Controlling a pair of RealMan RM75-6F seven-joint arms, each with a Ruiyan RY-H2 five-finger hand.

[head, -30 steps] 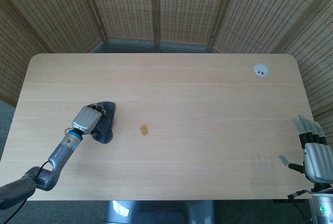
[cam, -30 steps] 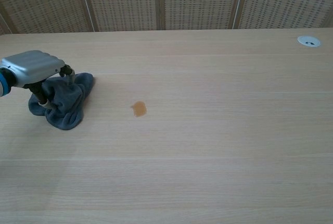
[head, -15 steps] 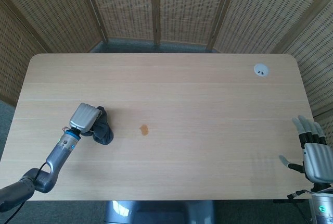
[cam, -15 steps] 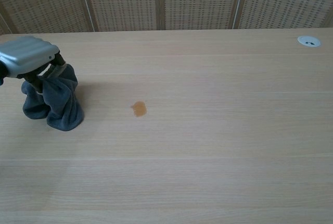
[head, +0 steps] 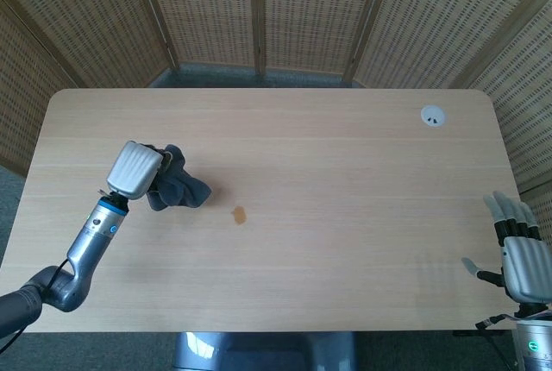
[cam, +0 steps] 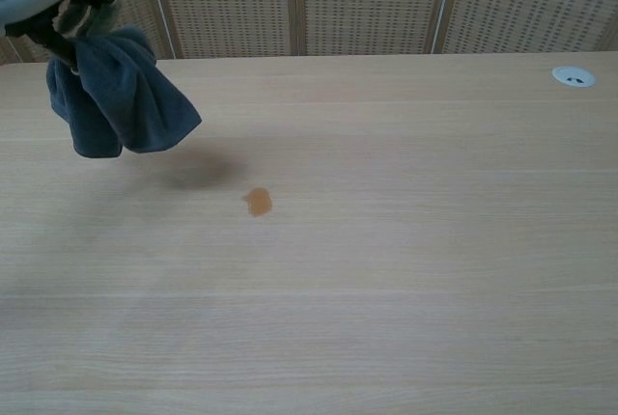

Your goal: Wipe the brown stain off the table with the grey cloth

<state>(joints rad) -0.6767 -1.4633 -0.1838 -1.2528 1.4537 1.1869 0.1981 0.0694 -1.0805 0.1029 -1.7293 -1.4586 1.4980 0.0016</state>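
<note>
While left hand (head: 135, 169) fingers clutch the limp grey cloth (cam: 121, 96), right hand (head: 520, 250) fingers splay.

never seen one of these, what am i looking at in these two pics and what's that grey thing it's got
This is a two-armed robot with human-like hands, working at a wooden table. One picture looks down from a camera on its head, the other looks across the table from its chest. The left hand holds a grey cloth lifted clear of the table, its shadow on the wood below. A small brown stain sits on the table nearby, not yet wiped. The right hand is at the table's edge, fingers spread, holding nothing. The white disc in the far corner is set into the tabletop.
</note>
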